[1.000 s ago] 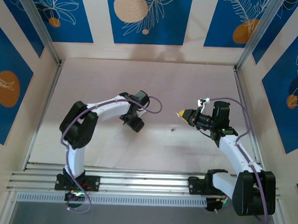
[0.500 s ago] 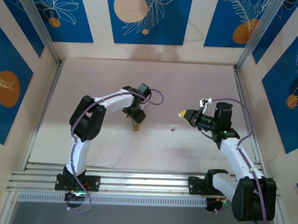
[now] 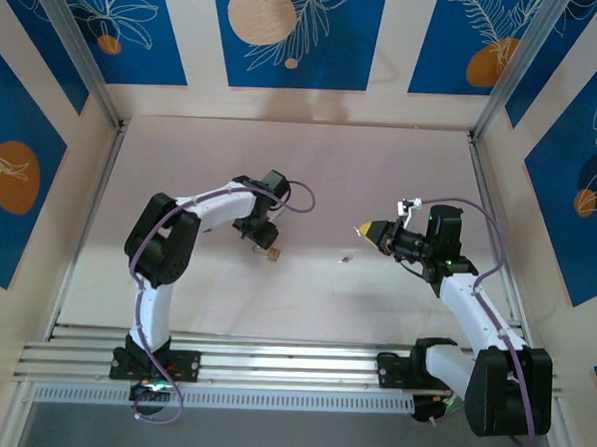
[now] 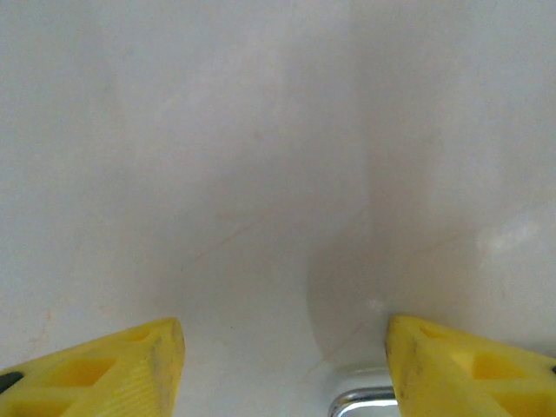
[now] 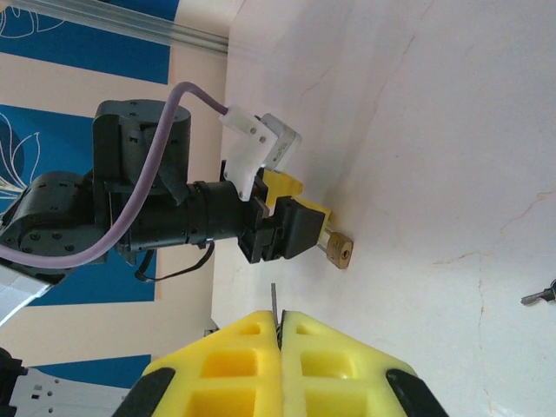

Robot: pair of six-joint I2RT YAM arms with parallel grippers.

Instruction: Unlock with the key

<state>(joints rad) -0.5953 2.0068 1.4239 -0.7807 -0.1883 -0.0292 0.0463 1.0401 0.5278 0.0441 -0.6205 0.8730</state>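
Padlock (image 5: 340,249) sits on the surface (image 3: 381,178) at the tips of the left fingers (image 4: 113,369), spread apart; right fingers (image 5: 234,356), pressed shut, pinch a thin key (image 5: 274,304).

padlock (image 4: 360,401) cut off below, key (image 5: 274,304) mostly hidden

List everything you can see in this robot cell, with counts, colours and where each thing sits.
padlock: one, brass with chrome shackle, on the table at the left end effector's tips
key: one, thin dark blade, pinched in the right end effector
small metal item: one, grey, loose on the table between the arms; too small to identify
table: one, pale
wall panels: several, blue and cream, around the table
rail: one, silver, near edge
left end effector: one, yellow fingers, open
right end effector: one, yellow fingers, shut
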